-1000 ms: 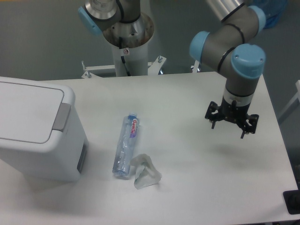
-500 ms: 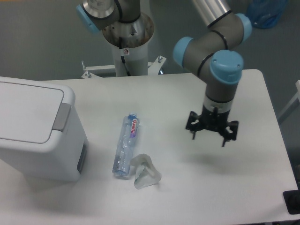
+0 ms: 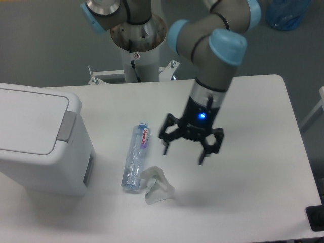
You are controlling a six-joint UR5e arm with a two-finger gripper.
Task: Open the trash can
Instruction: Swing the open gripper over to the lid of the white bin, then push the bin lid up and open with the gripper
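Your gripper [image 3: 183, 148] hangs above the table [image 3: 253, 167] with its fingers spread wide and nothing in them, well to the right of the bin [image 3: 40, 147]. The bin sits at the table's left edge, lid flat and shut, its grey tab [image 3: 66, 126] on the lid's right side — the side facing your gripper. Between bin and gripper lie a bottle [image 3: 135, 158] and, touching the bottle's near end, a crumpled clear wrapper [image 3: 156, 186]. The main risk, in my judgement: a low sweep toward the bin would clip the bottle and roll it. A second risk — open fingers may straddle the narrow tab or slip off it, leaving the lid shut.
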